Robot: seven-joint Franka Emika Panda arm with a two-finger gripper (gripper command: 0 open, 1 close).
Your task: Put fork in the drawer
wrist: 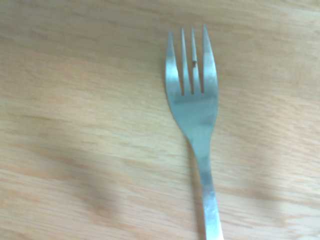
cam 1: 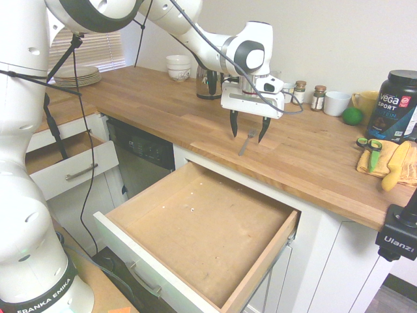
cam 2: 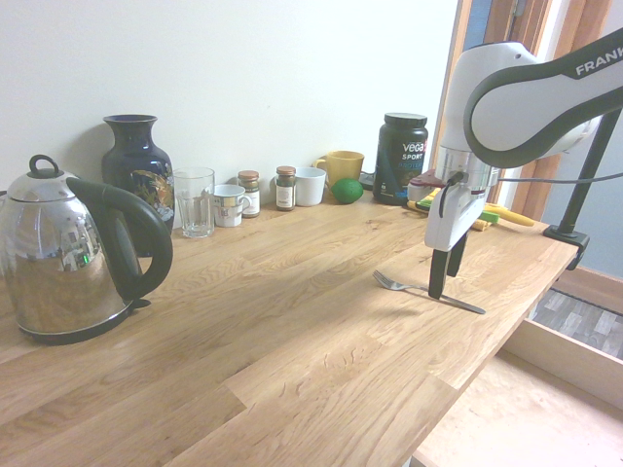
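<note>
Fork (cam 1: 247, 141) is seen lying flat on the wooden table (cam 1: 163, 104), near its front edge, just behind the pulled-out drawer (cam 1: 195, 228). One hand (cam 1: 249, 128) is placed above the fork handle, pointed straight down, with its fingers spread wide on either side of the handle; nothing is held. The task is judged to be at its beginning: the drawer is already opened and its brown board is bare, but the fork is not yet gripped, lifted or carried over. One fork is counted, and one wide drawer.
</note>
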